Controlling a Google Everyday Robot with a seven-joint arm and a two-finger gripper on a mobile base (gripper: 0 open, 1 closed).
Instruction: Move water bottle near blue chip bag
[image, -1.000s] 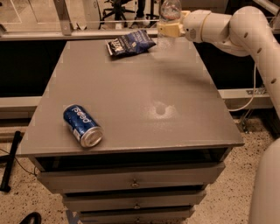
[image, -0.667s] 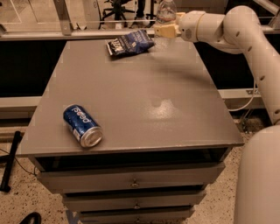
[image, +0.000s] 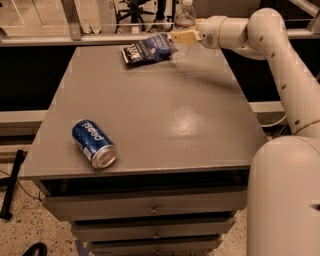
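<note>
The water bottle (image: 185, 17) stands upright at the table's far edge, clear with a white cap. My gripper (image: 182, 36) reaches in from the right and is shut on the bottle's body. The blue chip bag (image: 148, 49) lies flat just left of the bottle, dark blue with white lettering, almost touching it. The bottle's lower part is see-through and hard to make out against the table.
A blue Pepsi can (image: 94, 143) lies on its side near the front left of the grey table (image: 165, 125). Drawers sit under the table's front edge. My white arm (image: 280, 60) runs along the right side. A rail and chair legs stand behind the table.
My gripper has moved left with the water bottle, a little closer to the blue chip bag. The can and bag have not moved.
</note>
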